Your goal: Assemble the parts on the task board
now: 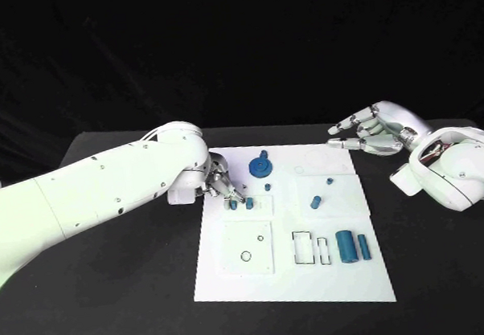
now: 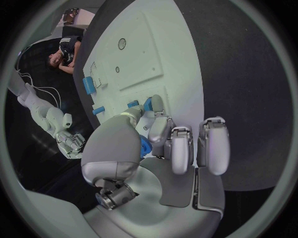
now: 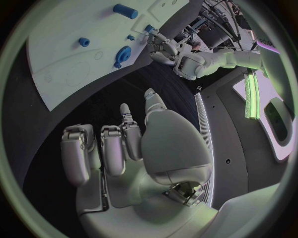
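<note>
White rectangular task board (image 1: 324, 280) mid black surface (image 1: 129, 308). Left hand (image 1: 219, 184) fingers over small blue peg (image 1: 233, 204) at board's far-left, contact unclear. Right hand (image 1: 372, 131) empty, fingers apart. Several blue parts loose; assembly early.

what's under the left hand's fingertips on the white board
Two small blue parts stand on the task board right below the left hand. Its fingers point down at them, but whether they touch or pinch one cannot be told; the fingers cover the parts' tops.
</note>
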